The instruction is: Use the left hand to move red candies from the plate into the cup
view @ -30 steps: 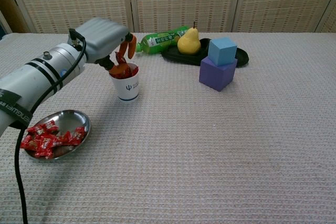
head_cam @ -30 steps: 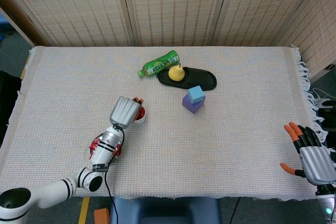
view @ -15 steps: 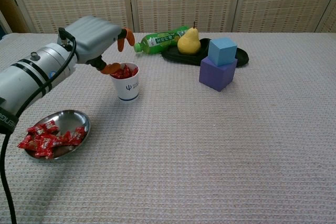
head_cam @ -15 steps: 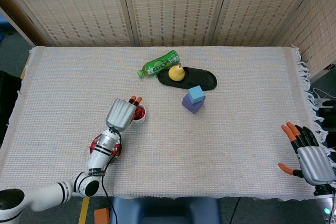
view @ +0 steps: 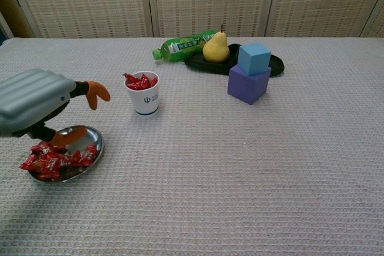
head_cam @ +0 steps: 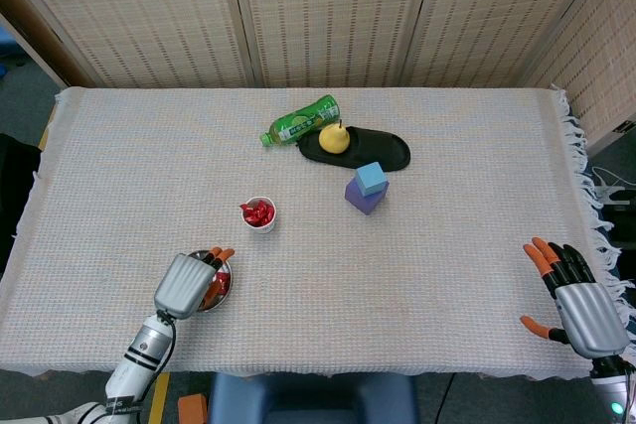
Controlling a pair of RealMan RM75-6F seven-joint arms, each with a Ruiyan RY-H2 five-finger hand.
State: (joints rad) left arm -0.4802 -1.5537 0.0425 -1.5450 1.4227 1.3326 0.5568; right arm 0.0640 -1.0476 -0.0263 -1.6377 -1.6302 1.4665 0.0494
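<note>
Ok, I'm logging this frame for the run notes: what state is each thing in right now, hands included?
left hand: over the plate, fingers apart, holding nothing
right hand: at the table's right edge, fingers spread, empty
plate: on the cloth, red candies in it
cup: upright, red candies heaped to the rim
green bottle: lying on its side
pear: upright on the black tray
blue cube: stacked on the purple cube
</note>
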